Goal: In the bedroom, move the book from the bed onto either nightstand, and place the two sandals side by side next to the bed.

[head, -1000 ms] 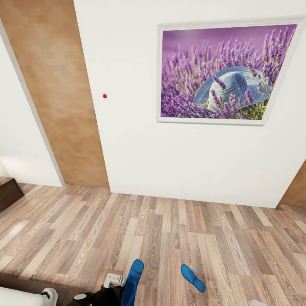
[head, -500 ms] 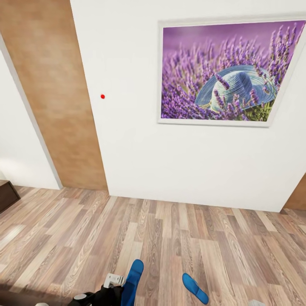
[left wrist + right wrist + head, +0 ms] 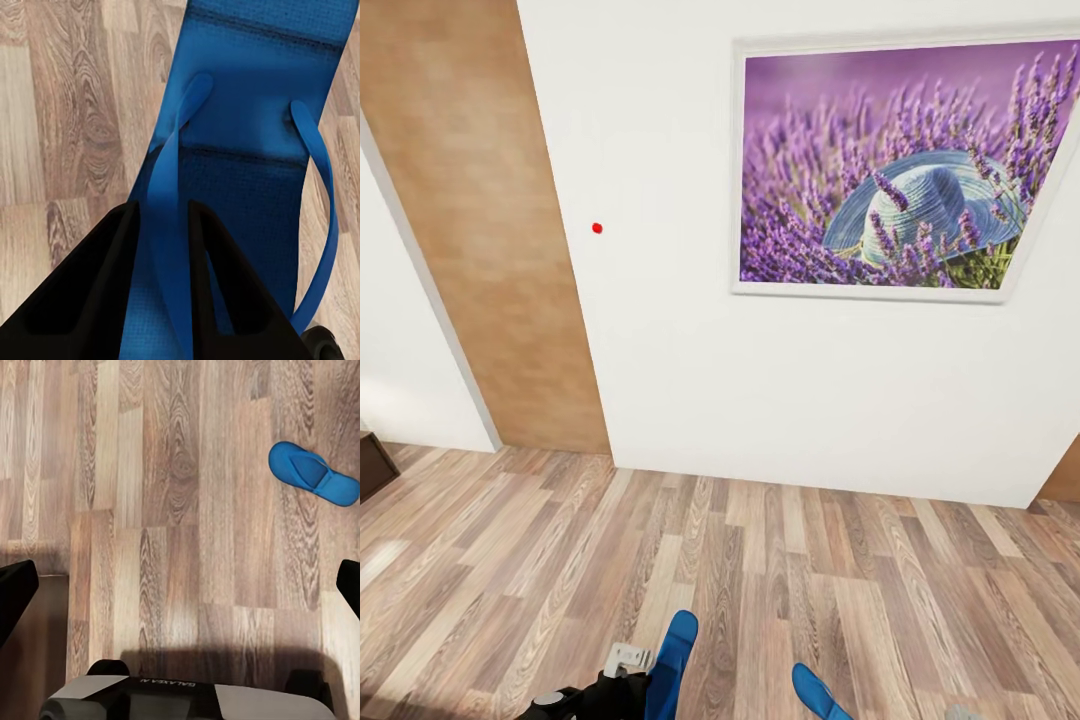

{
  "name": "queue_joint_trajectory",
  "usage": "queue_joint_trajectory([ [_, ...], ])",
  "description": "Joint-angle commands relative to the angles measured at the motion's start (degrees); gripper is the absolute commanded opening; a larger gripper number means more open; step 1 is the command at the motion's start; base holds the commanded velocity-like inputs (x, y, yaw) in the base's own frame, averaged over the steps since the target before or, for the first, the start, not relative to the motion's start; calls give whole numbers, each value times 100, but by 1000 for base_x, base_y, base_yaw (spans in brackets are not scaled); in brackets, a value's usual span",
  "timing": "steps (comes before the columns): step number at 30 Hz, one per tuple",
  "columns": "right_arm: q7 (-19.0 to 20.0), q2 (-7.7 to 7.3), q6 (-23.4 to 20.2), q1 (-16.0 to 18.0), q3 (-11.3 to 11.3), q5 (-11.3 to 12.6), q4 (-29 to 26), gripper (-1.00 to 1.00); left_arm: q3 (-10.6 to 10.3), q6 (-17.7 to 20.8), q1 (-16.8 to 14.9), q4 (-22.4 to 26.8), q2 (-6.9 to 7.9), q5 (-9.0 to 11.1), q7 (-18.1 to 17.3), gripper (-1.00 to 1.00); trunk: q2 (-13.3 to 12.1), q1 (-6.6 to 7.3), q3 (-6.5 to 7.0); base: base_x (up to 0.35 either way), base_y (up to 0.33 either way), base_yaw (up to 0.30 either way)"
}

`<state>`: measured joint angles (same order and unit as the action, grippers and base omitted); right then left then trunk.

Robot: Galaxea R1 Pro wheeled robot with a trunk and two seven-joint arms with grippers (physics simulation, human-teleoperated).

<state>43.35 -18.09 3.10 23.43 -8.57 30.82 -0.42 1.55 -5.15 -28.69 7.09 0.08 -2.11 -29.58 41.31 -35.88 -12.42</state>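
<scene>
1 blue sandal (image 3: 247,150) is gripped by its strap between the closed left jaws. The 2nd sandal (image 3: 311,472) is seen on the plank floor (image 3: 180,510), well beyond the wide-open right jaws.

- One bright blue sandal (image 3: 247,150), a thin flat flip-flop, hangs above the floor by a thong strap pinched between the left gripper (image 3: 166,247) fingers; the head view shows it at the bottom edge (image 3: 675,650).
- The other sandal (image 3: 311,472) lies flat on the brown plank floor (image 3: 180,510), strap side up, just beside the first in the head view (image 3: 818,692).
</scene>
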Motion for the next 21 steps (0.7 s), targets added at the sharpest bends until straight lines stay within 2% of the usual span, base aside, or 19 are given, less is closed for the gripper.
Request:
queue_joint_trajectory([
  [1,15,-3,32,5,-48,29,7,100,12,-38,-5,-6,1,-35,14,-100,7,-1,-8,6,0,12],
  [8,15,-2,32,6,-48,29,7,100,12,-38,-5,-6,1,-35,14,-100,7,-1,-8,1,0,83],
  [16,15,-1,32,5,-48,29,7,100,12,-38,-5,-6,1,-35,14,-100,7,-1,-8,0,0,197],
  [21,15,-2,32,5,-48,29,7,100,12,-38,-5,-6,1,-35,14,-100,7,-1,-8,0,0,37],
])
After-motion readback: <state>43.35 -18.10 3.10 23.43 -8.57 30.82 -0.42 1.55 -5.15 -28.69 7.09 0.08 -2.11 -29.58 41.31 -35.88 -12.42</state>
